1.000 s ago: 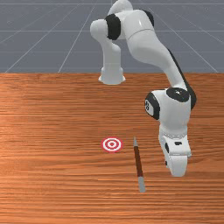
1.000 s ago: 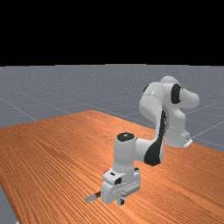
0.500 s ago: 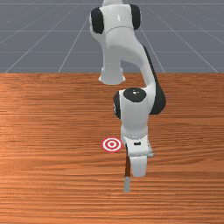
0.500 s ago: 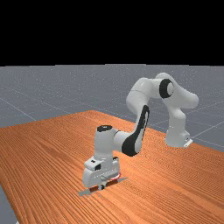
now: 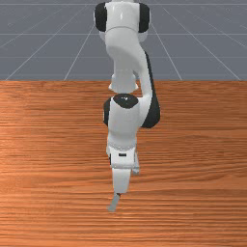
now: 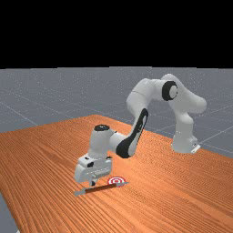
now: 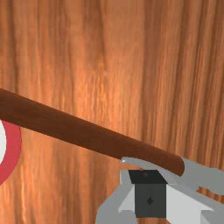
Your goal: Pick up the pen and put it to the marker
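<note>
Far view: pen (image 6: 102, 187) lying on the wooden table (image 6: 54, 159), brown shaft whole, pointed tip (image 6: 126, 183) just past the red-and-white marker (image 6: 116, 180); gripper (image 6: 93, 183) low beside the shaft, nearer its blunt grey end (image 5: 113, 204). Front view: little more than that grey end pokes out below the hand; the marker and the remaining shaft are hidden behind the arm. Wrist view: shaft runs past the fingers (image 7: 142, 201), which are together with nothing clamped between them; pen and marker both cut off by the frame, marker on the same side of the pen as the fingers. A pale finger edge overlaps the shaft there; cannot tell whether it touches.
</note>
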